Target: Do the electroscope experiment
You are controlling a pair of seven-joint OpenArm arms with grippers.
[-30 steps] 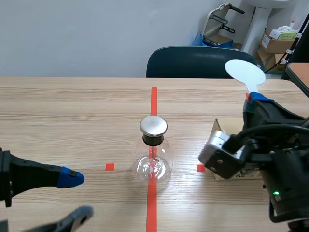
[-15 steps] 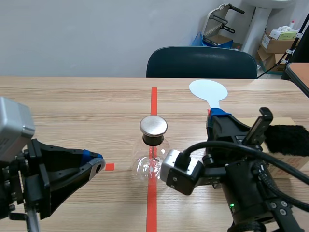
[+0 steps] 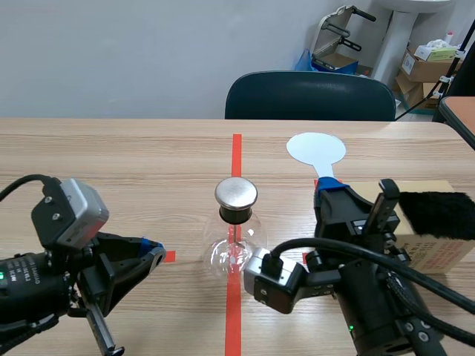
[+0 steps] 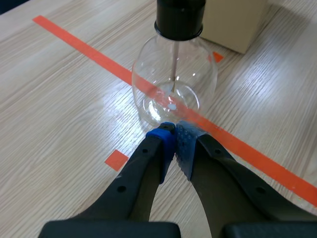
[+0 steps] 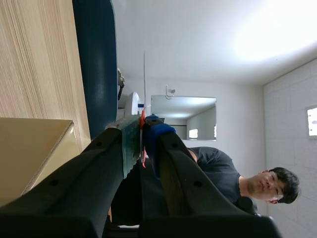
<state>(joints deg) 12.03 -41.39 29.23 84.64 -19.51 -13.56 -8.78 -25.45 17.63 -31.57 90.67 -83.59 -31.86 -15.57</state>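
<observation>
Electroscope [image 3: 236, 226] stands on the red line [image 3: 237, 152]. Left gripper [image 4: 173, 133] is pinched closed on nothing, right beside it. Right gripper [image 3: 330, 187] squeezes a white paddle [image 3: 316, 148].

My left arm [image 3: 44, 278] low, left gripper [image 4: 173, 133] angled down toward table, fingertips pressed together on nothing. My right arm [image 3: 371, 297] in from right, wrist rolled sideways, right gripper [image 3: 330, 187] pointing away from me, fingers clamped on white paddle [image 3: 316, 148] handle.
</observation>
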